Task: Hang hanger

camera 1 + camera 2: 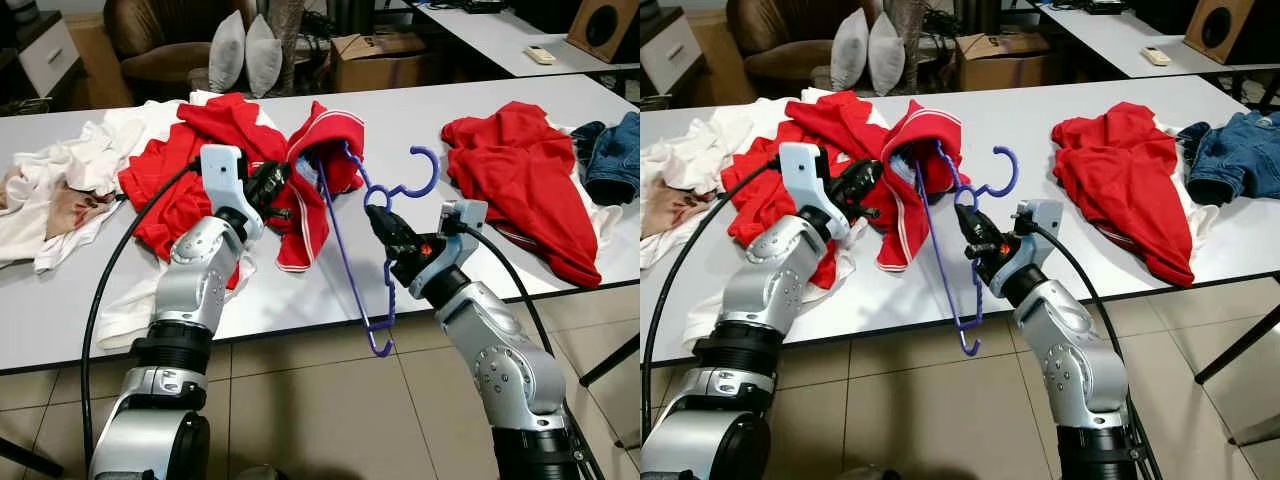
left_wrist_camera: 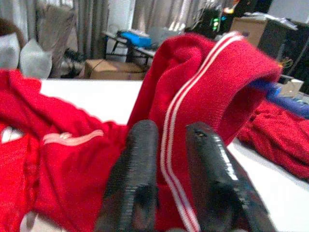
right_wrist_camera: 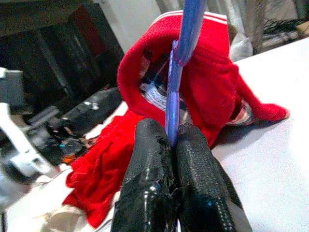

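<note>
A purple plastic hanger (image 1: 362, 240) is gripped by the right tool (image 1: 381, 222) just below its hook, with the two black fingers (image 3: 193, 183) pressed narrowly together on the thin bar. The hanger is held tilted above the near edge of the white desk (image 1: 330, 290); its hook curls up toward the middle of the desk, its lower end hangs past the near edge over the tiled floor (image 1: 330, 420), and its upper arm is pushed into the opening of a red garment with white stripes (image 1: 320, 150).

That red striped garment is not held by the left tool (image 1: 272, 186), whose fingers (image 2: 137, 179) are open in front of the cloth beside a double white stripe, and the opening is lifted off the desk. The rest of the garment lies heaped on the desk behind and to the left of the tool.

White clothing (image 1: 60, 190) is spread along the left end of the desk. A second red garment (image 1: 520, 170) lies toward the right end, well apart from the hanger, and blue denim (image 1: 612, 155) rests at the right edge beside it. Two grey cushions (image 1: 243, 52) and a cardboard box (image 1: 380, 60) are seen beyond the far edge.
</note>
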`<state>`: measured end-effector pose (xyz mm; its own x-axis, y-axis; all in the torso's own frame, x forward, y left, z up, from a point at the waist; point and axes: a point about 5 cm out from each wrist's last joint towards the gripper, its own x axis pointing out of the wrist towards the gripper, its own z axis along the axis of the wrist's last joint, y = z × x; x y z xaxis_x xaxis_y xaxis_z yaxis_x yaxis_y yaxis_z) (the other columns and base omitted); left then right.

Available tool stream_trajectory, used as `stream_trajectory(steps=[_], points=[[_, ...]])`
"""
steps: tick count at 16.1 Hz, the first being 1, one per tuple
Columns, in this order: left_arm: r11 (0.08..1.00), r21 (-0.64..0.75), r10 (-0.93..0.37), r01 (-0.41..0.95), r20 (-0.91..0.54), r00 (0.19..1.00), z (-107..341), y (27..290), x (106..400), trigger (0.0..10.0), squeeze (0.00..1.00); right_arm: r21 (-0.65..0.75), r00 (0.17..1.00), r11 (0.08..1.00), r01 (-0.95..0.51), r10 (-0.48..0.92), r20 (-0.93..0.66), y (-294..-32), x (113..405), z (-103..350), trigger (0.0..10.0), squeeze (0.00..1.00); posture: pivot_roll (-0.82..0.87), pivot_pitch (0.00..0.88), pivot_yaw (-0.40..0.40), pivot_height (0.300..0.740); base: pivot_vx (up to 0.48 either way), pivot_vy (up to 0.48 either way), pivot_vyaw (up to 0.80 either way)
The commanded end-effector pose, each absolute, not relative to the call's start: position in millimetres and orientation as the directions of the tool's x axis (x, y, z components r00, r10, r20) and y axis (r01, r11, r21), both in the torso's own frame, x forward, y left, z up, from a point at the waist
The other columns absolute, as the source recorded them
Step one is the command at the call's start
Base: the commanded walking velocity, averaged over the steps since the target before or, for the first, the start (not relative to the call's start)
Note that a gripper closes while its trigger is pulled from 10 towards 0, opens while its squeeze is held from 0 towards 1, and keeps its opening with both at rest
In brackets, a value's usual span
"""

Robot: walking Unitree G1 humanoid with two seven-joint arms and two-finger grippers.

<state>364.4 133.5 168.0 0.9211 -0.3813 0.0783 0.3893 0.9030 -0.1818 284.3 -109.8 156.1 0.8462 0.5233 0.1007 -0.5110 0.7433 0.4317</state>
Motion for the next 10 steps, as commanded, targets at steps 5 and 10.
stream_trajectory(steps=[5,10], points=[[0.897,-0.181,-0.404,0.404,0.039,0.914,154,120,367,10.0,0.00,0.428,0.806,0.698,-0.574,0.573,0.149,-104,279,165,0.0,0.00,-0.12,0.000,0.052,0.740,0.000,0.000,0.00],[0.818,-0.304,-0.459,0.489,0.170,0.872,159,111,361,10.0,0.00,0.436,0.815,0.703,-0.562,0.560,0.148,-105,278,164,0.0,0.00,-0.12,0.000,0.070,0.740,0.000,0.000,0.00]])
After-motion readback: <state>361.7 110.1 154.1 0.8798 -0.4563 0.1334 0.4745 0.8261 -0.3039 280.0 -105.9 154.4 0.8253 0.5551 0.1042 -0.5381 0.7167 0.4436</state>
